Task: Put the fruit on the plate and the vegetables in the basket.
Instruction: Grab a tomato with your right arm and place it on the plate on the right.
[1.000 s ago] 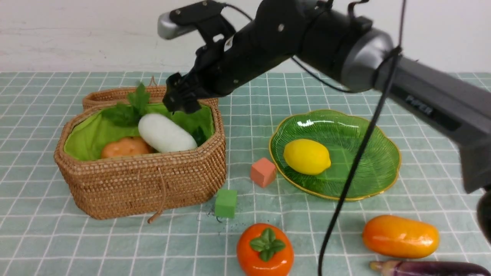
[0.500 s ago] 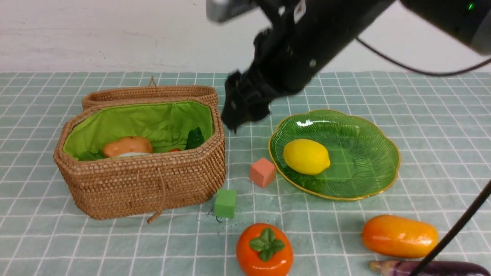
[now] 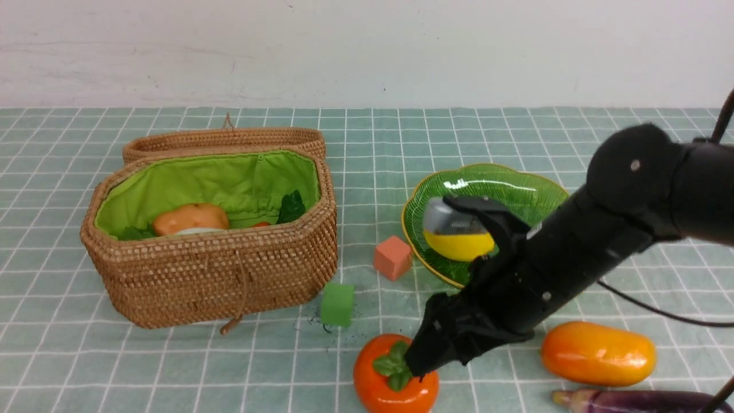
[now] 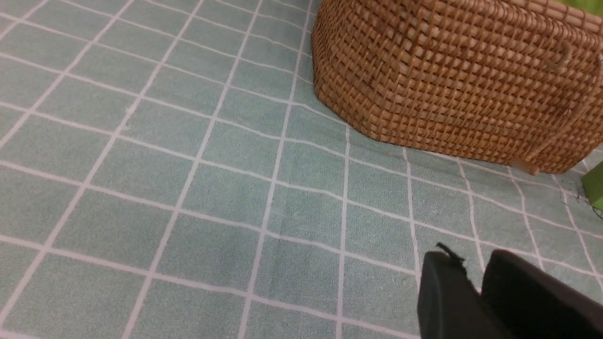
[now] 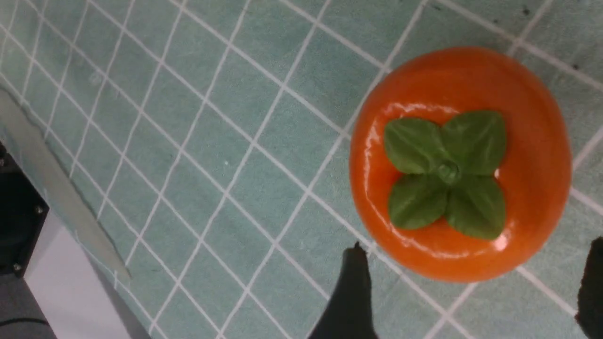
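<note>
Because the persimmon (image 3: 379, 391) belongs on the plate (image 3: 516, 182), the right gripper (image 3: 423, 361) hovers over it, jaws wide apart.

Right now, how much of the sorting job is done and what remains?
Done: the lemon lies on the plate, and the potato sits in the basket. In hand: the right gripper, open, hovers over the persimmon, not gripping yet. Left: persimmon and mango to the plate, eggplant to the basket.

no legible text or markings
</note>
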Motion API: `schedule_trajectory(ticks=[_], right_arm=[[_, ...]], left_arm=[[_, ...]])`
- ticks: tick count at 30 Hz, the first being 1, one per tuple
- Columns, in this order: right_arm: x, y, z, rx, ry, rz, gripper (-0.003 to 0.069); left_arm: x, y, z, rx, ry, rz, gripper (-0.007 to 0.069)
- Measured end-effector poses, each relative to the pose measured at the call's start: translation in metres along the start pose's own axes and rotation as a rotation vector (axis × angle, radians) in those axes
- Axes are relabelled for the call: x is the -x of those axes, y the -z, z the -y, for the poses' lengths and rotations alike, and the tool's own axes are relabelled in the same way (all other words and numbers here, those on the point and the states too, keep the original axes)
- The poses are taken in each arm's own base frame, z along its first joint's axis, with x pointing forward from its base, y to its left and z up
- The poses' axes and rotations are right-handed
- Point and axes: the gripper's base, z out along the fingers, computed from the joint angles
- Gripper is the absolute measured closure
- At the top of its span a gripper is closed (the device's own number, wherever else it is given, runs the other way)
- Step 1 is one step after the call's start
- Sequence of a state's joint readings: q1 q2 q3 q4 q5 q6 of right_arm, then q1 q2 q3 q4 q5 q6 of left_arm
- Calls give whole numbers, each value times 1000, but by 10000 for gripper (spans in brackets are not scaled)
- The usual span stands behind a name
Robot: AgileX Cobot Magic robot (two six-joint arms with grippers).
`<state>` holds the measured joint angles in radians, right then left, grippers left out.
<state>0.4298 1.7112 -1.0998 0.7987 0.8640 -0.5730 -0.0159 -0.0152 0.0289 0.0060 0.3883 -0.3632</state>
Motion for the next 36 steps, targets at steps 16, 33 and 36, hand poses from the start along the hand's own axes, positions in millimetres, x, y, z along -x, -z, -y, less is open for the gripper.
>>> schedule_trajectory(ticks=[16,33,36], right_arm=[[-2,-55,26,116,-58,30,151],[0,-20,2,130,-23,60,228],[1,5,-10,101,6,114,228]], left_arm=[[0,0,0,0,0,0,501],[0,0,0,0,0,0,493],[0,0,0,0,0,0,494]])
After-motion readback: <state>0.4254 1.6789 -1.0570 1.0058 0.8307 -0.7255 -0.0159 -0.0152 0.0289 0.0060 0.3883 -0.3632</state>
